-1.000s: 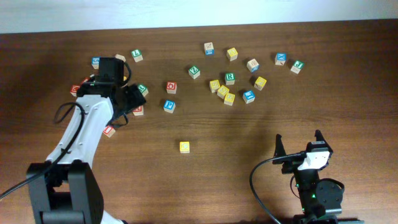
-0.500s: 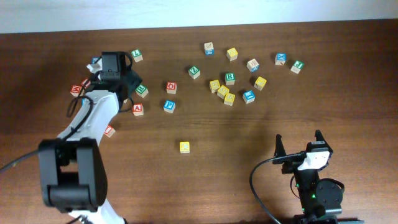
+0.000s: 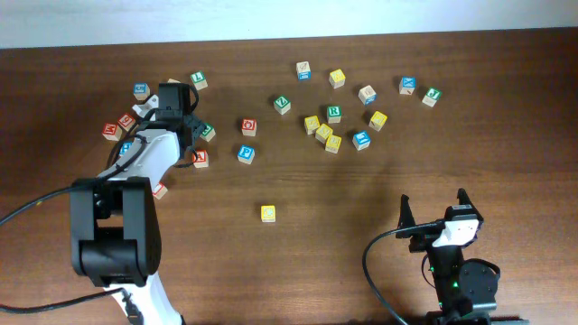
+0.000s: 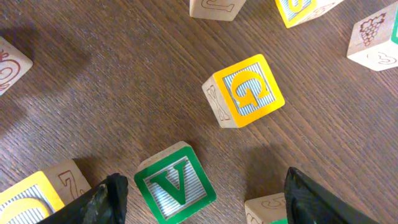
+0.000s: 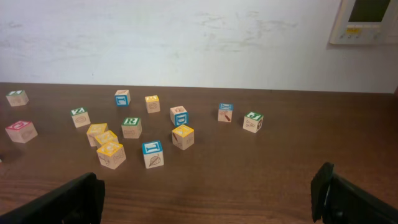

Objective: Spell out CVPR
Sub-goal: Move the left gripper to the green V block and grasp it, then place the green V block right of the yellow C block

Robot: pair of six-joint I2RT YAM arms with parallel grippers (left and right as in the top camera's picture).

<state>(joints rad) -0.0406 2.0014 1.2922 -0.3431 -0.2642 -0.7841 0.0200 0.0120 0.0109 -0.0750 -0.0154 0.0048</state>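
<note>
1. CVPR letters are small wooden cubes with printed coloured faces. I judge them light, rigid and flat-sided, best pinched across two opposite bare-wood sides.
2. Left gripper [image 4: 205, 190] hangs spread wide over the green-faced V cube [image 4: 175, 183]. The cube lies between its fingers but askew to them, so it may twist as they close. A yellow-faced G cube [image 4: 245, 90] sits near.
3. Blue-faced P cube [image 3: 246, 153] lies just right of the V, on the dark, grained wooden table [image 3: 316, 271].
4. Yellow-faced C cube [image 3: 268, 213] sits alone, nearer the robot; its letter is too small to read.
5. Green-faced R cube [image 3: 334, 113] is crowded by yellow cubes [image 3: 322, 133], leaving tight room for fingers.
6. Right gripper [image 3: 433, 208] is parked with its fingers apart, holding nothing.
</note>
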